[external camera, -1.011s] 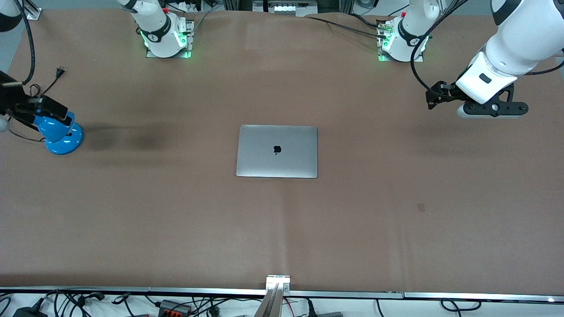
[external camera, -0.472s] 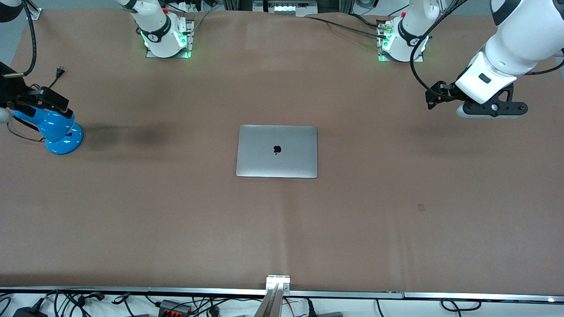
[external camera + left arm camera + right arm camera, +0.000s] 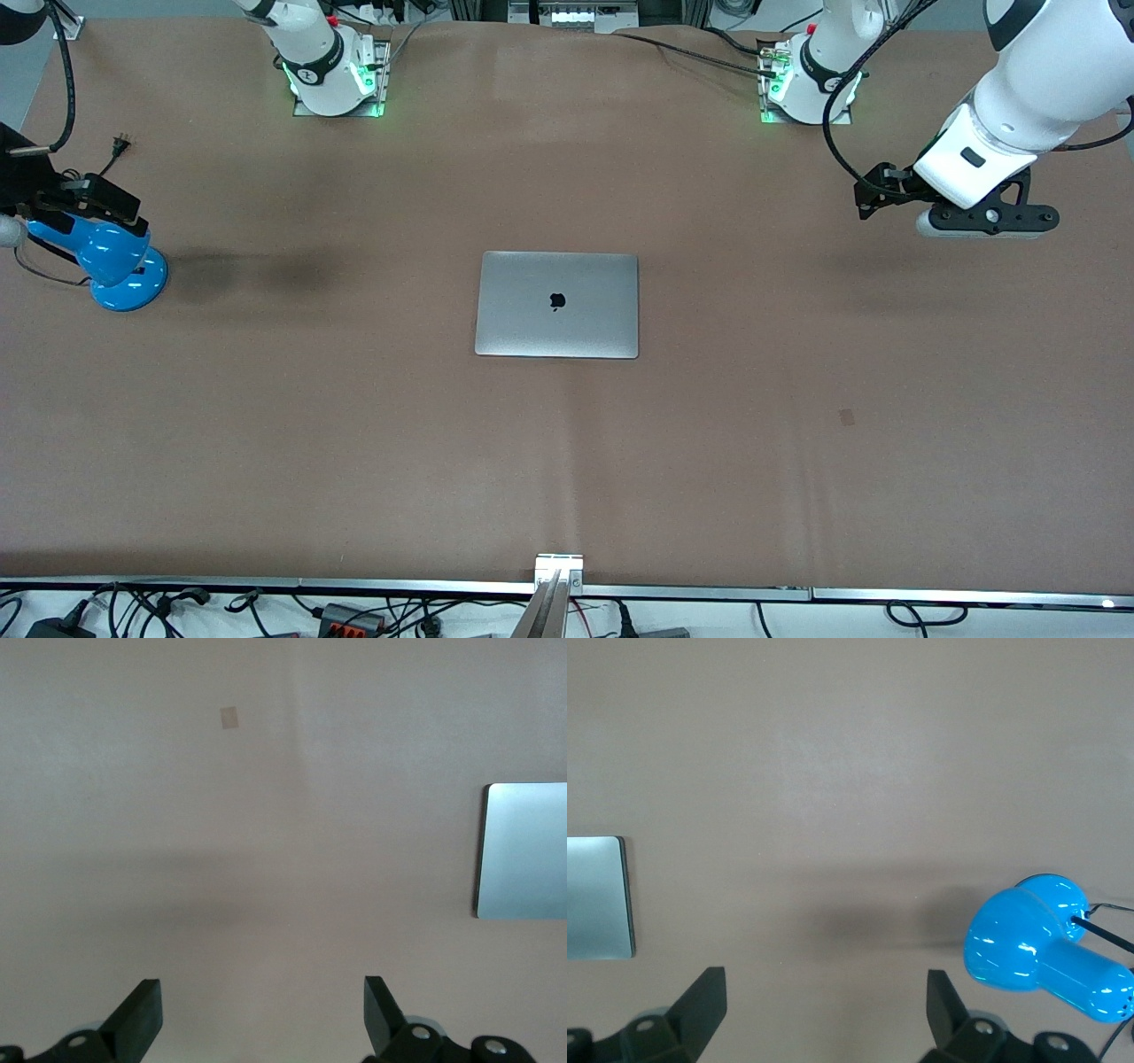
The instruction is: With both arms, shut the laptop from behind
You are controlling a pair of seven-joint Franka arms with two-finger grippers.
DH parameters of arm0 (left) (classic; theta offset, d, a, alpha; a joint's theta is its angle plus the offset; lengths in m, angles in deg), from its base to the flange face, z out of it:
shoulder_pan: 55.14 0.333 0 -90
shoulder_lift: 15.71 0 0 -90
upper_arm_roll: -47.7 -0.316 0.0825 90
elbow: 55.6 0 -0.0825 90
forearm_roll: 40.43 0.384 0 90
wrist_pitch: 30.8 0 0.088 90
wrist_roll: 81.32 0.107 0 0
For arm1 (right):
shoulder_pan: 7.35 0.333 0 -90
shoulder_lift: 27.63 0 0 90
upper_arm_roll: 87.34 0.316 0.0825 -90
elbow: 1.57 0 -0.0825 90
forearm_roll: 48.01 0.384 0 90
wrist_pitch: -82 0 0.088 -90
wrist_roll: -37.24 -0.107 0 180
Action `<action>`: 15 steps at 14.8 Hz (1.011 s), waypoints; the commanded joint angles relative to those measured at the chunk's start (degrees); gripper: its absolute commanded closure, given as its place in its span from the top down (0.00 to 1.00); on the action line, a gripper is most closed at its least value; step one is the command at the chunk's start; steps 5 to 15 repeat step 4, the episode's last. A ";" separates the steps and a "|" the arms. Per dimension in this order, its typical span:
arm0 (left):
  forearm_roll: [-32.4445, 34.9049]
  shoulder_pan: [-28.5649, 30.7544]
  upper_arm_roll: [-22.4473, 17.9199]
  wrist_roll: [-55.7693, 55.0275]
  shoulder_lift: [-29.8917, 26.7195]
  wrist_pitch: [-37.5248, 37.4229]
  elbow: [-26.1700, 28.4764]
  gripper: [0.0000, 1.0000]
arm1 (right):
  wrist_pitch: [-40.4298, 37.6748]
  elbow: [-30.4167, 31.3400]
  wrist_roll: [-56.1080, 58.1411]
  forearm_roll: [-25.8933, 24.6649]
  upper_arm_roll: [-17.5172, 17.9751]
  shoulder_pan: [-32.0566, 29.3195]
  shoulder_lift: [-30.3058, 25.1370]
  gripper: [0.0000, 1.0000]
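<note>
Laptop (image 3: 556,304) is lying flat in the middle of the bench (image 3: 567,461), its lid already down with the apple logo facing up, so to my eye the closing looks done or nearly so. Its long axis is running from one arm's end of the bench to the other, and both grippers are hanging well apart from it, one out at each end. Left gripper (image 3: 262,1014) is hovering over bare bench toward the left arm's end, jaws spread wide and holding nothing; its wrist camera is catching only one short edge of the silver lid off to one side. Right gripper (image 3: 824,1010) is hovering at the right arm's end, jaws likewise wide apart and empty, just above a blue lamp (image 3: 113,261) standing there. Neither arm is looking clearly nearer; the left one seems slightly closer. Any further press on the lid would, I judge, be calling for both to swing inward toward the centre.
</note>
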 commanded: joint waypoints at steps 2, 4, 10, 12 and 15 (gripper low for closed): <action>-0.71 -0.17 -0.22 0.24 -0.97 -0.15 0.79 1.00 | -0.05 0.80 0.74 -0.80 0.67 -0.55 -1.03 1.00; -0.71 -0.17 -0.22 0.24 -0.97 -0.15 0.79 1.00 | 0.03 0.80 0.74 -0.89 0.67 -0.55 -1.03 1.00; -0.71 -0.17 -0.22 0.24 -0.97 -0.15 0.79 1.00 | 0.03 0.80 0.74 -0.89 0.67 -0.55 -1.03 1.00; -0.71 -0.17 -0.22 0.24 -0.97 -0.15 0.79 1.00 | 0.03 0.80 0.74 -0.89 0.67 -0.55 -1.03 1.00; -0.71 -0.17 -0.22 0.24 -0.97 -0.15 0.79 1.00 | 0.03 0.80 0.74 -0.89 0.67 -0.55 -1.03 1.00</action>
